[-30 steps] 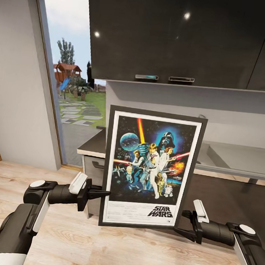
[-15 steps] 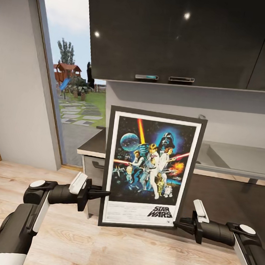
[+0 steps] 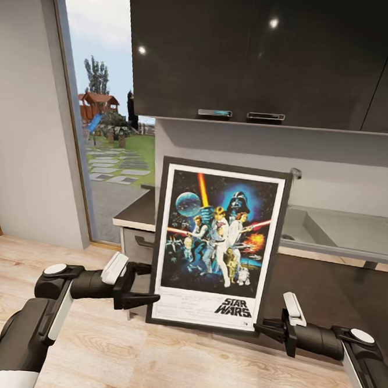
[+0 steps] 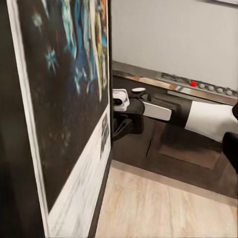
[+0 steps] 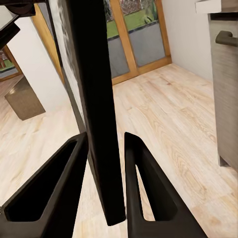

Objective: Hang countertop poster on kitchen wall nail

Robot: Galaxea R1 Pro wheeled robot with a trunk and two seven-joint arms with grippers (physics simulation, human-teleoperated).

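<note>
Black-framed and upright, the Star Wars poster (image 3: 218, 245) stands in the air in front of me, its art facing my head camera and its lower edge above the pale wooden floor (image 3: 163, 361). I judge it is held this way so the picture stays vertical for hanging, though a framed sheet this tall could swing if gripped low on one side.

My right hand (image 3: 263, 329) sits at about 4 o'clock from the poster's middle, at the lower right corner of the frame. Along the right wrist camera the frame's edge (image 5: 96, 114) runs between my two fingers (image 5: 49, 193); they lie close on either side, but a sliver of floor shows beside one, so I cannot tell whether they pinch it or only straddle it.

My left hand (image 3: 143, 283) is at about 8 o'clock, just beside the lower left edge, with its fingers spread and a gap to the frame; it carries nothing.

Behind the poster, toward 2 o'clock, the grey bench (image 3: 354, 233) with its sink runs under the dark wall cabinets (image 3: 263, 53). At 10 o'clock a glass door (image 3: 103, 122) looks onto a garden. I see no wall nail, so hanging is not yet at hand.
</note>
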